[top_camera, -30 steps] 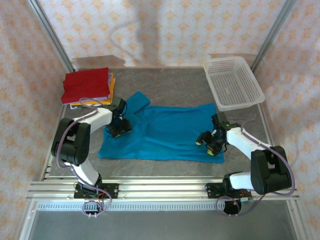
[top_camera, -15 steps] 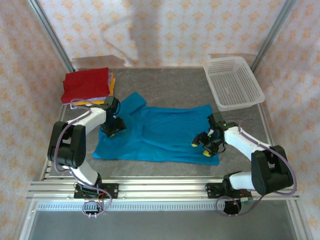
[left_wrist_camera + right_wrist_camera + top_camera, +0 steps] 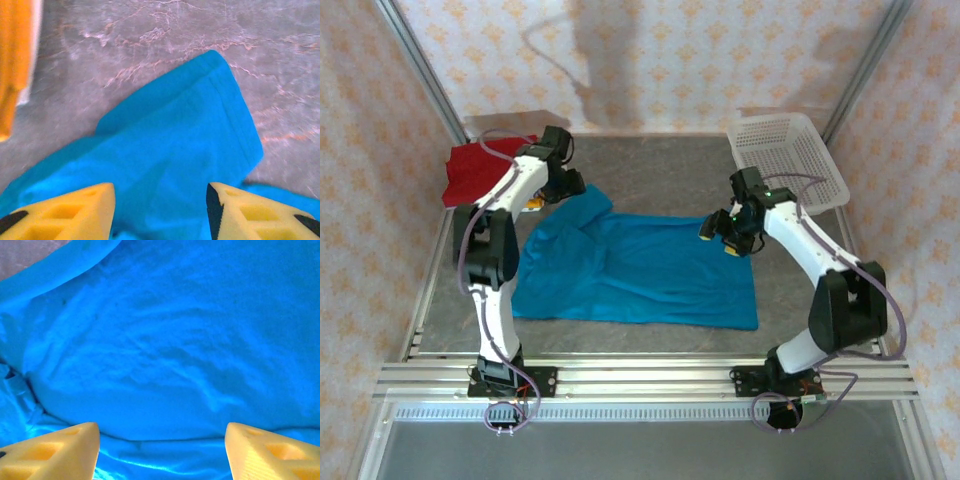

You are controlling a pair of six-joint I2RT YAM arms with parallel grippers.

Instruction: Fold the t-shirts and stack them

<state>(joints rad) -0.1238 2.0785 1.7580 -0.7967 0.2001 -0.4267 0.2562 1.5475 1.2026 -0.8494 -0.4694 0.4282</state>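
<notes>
The blue shirt (image 3: 650, 275) lay spread flat on the grey table (image 3: 660, 165), and everything sat around it. Up at its far left sleeve (image 3: 200, 115) hovered the left gripper (image 3: 558, 190), fingers (image 3: 75, 210) spread apart with nothing pinched between them, the sleeve lying loose underneath. Just past that sleeve sat a folded red shirt (image 3: 480, 165), with an orange shirt (image 3: 15, 50) showing at its side. Over at the shirt's far right corner was the right gripper (image 3: 718, 238), its fingers (image 3: 55, 447) wide apart too, above rumpled blue cloth and gripping none of it. Beyond that same corner stood the white basket (image 3: 825, 160).
</notes>
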